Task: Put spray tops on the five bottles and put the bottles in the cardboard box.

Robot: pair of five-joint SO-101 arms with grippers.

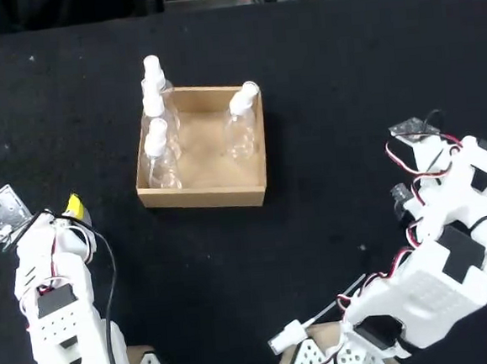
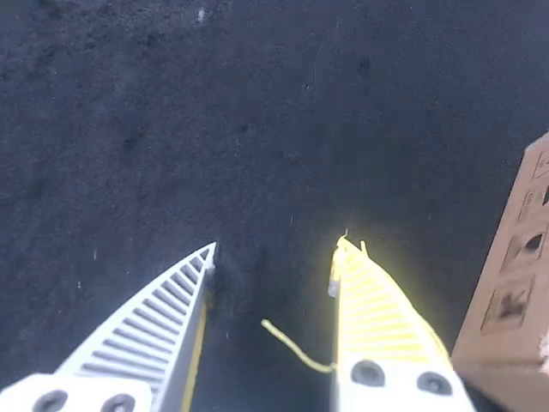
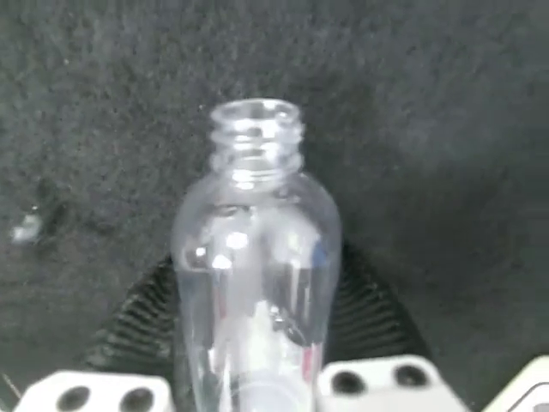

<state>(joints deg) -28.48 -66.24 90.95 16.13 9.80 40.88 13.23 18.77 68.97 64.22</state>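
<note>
The cardboard box stands at mid-table with several clear bottles upright in it, each with a white spray top: three along its left side and one at the right wall. My right gripper is shut on a clear bottle whose threaded neck is bare. That arm is at the table's right. A loose white spray top with its thin tube lies near the front edge. My left gripper stands open over bare cloth, left of the box.
A black cloth covers the table. Wide open cloth lies between the box and both arms. The left arm is at the front left, its yellow-taped finger pointing toward the box.
</note>
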